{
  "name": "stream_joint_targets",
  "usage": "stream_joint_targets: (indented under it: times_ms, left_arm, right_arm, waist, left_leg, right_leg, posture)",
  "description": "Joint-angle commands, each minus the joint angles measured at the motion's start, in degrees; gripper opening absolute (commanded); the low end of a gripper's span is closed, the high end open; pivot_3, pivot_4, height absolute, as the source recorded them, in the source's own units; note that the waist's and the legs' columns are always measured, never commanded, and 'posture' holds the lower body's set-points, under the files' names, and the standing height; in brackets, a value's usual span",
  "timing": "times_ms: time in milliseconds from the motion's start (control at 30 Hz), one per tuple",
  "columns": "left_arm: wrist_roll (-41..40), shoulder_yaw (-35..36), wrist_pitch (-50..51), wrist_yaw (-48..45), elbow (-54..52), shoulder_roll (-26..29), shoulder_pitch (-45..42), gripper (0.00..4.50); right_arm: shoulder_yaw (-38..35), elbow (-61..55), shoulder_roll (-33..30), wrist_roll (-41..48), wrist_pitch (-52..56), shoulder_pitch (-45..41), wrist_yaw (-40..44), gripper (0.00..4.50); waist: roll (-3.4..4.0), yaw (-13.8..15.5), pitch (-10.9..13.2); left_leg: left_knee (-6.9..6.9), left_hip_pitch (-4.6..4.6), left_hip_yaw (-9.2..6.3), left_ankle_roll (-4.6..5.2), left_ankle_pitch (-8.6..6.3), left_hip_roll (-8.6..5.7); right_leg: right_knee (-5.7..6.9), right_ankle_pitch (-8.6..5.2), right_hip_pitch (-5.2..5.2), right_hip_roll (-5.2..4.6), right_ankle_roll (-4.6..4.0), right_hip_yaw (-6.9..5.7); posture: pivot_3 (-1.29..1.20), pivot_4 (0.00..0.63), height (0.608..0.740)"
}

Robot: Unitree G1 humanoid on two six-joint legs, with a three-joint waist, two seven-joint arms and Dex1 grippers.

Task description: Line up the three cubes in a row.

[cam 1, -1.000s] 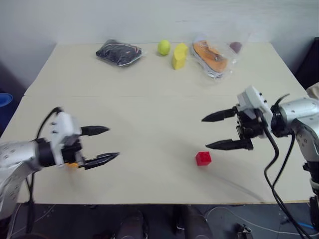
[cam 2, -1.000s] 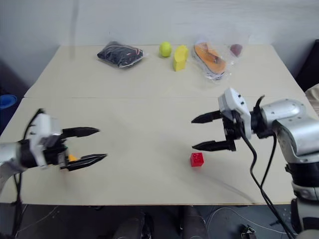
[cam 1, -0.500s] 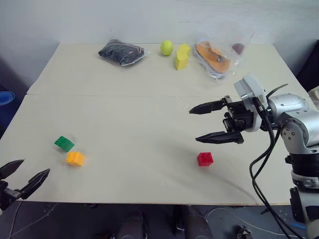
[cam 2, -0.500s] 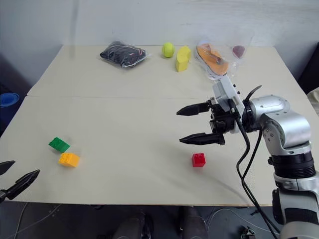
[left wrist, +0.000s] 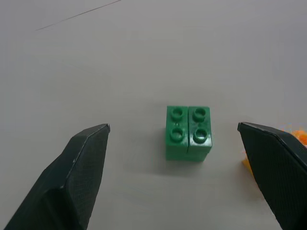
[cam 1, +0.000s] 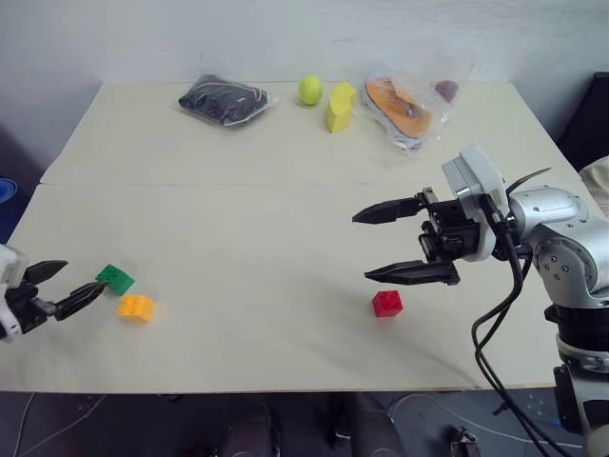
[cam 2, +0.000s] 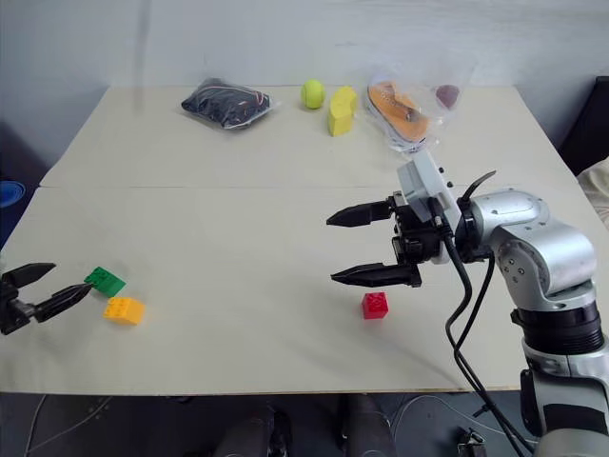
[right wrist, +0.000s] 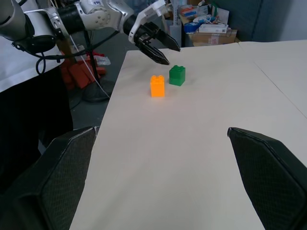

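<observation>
Left gripper (cam 1: 68, 287): jaws spread wide, empty, low at the table's (cam 1: 247, 219) left edge, tips aimed at the green brick (cam 1: 115, 279) just ahead. Orange-yellow brick (cam 1: 136, 307): just beside the green one, nearer the front edge. Right gripper (cam 1: 392, 244): jaws parted, empty, raised above the tabletop. Red brick (cam 1: 387, 303): just below its lower finger, well apart from the other two. Far edge: black bag (cam 1: 225, 99), yellow-green ball (cam 1: 310, 89), pale-yellow block (cam 1: 340, 107), clear bag (cam 1: 404, 103).

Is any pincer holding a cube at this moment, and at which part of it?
Nothing is held. The left pincer is open beside the green cube; the right pincer is open above the table, near the red cube.
</observation>
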Motion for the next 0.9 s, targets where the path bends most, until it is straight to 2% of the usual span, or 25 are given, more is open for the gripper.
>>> stream_joint_targets:
  times_ms: [33, 267, 400, 633, 833, 900]
  left_arm:
    - [1.6, -2.8, -2.6, -1.5, 4.2, 1.5, -3.4, 4.5]
    - [4.3, -9.5, -4.6, -2.9, 9.4, 1.3, -7.6, 4.5]
    - [5.1, -11.0, -5.6, -2.8, 11.7, 1.2, -9.4, 3.68]
    - [5.7, -11.1, -7.0, -3.5, 14.0, 1.6, -9.9, 1.49]
    - [5.6, -11.0, -7.8, -4.2, 13.1, 1.2, -9.1, 1.5]
    - [3.5, -11.1, -5.5, -5.0, 7.8, 1.8, -10.8, 1.5]
  right_arm:
    - [-2.3, -3.7, -1.2, 2.0, 0.1, 1.4, -0.9, 4.48]
    - [-2.8, -4.9, -1.9, 3.2, 0.2, 2.0, -2.6, 4.48]
    - [-2.6, -4.6, -2.2, 3.1, -0.2, 1.8, -2.8, 4.5]
    - [-2.1, -4.3, -2.3, 2.8, -0.6, 1.9, -3.0, 4.5]
    - [-1.4, -3.8, -2.8, 1.9, -1.3, 1.8, -2.0, 4.5]
    - [-1.5, -3.4, -4.4, 1.0, -2.1, 2.8, -0.3, 4.5]
  waist:
    - [-0.01, -0.2, 0.0]
    - [-0.03, -0.5, 0.0]
    - [-0.07, -0.5, 0.0]
    - [-0.08, -0.5, 0.0]
    - [-0.08, -0.5, 0.0]
    - [-0.08, -0.5, 0.0]
  left_leg:
    - [0.0, -0.03, -0.01, 0.0, 0.0, 0.0]
    - [0.05, -0.14, 0.0, 0.02, 0.02, 0.01]
    - [0.07, -0.17, -0.02, 0.03, 0.03, 0.0]
    - [0.07, -0.17, -0.03, 0.03, 0.03, 0.0]
    - [0.07, -0.17, -0.03, 0.03, 0.03, 0.0]
    - [0.07, -0.17, -0.03, 0.04, 0.03, 0.0]
  right_leg:
    - [0.02, 0.0, -0.01, 0.0, 0.0, -0.02]
    - [0.22, 0.01, -0.07, 0.04, 0.02, -0.09]
    - [0.21, 0.01, -0.07, 0.03, 0.02, -0.1]
    - [0.22, 0.01, -0.07, 0.03, 0.02, -0.12]
    - [0.23, 0.01, -0.07, 0.03, 0.02, -0.11]
    - [0.22, 0.01, -0.07, 0.03, 0.02, -0.12]
  posture:
    - [0.0, 0.15, 0.74]
    - [0.0, 0.15, 0.74]
    - [0.0, 0.15, 0.74]
    - [0.0, 0.15, 0.74]
    - [0.0, 0.15, 0.74]
    - [0.0, 0.15, 0.74]
